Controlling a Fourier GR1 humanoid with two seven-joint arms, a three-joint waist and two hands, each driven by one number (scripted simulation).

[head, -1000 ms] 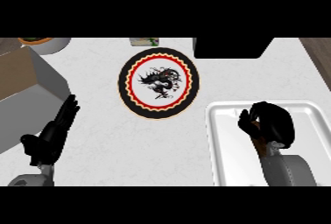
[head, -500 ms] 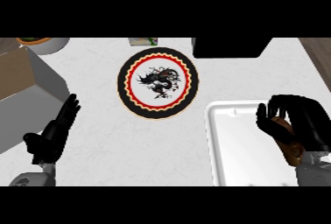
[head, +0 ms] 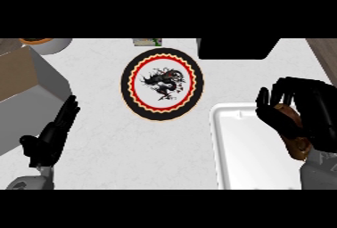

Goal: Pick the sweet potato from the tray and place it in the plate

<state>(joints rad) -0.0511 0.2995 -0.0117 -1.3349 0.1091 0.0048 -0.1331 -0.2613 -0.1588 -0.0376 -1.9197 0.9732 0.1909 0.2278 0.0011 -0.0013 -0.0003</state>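
The left hand [head: 51, 136] rests open on the white worktop [head: 99, 147], fingers straight. The plate [head: 162, 83] sits in the middle. The right hand [head: 293, 113] is curled around the sweet potato [head: 294, 133], above the white tray [head: 247, 151].

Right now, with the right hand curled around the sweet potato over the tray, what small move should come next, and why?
Probably carry the sweet potato left toward the plate. The right hand has its fingers around it above the tray, and the plate's centre shows nothing lying on it.
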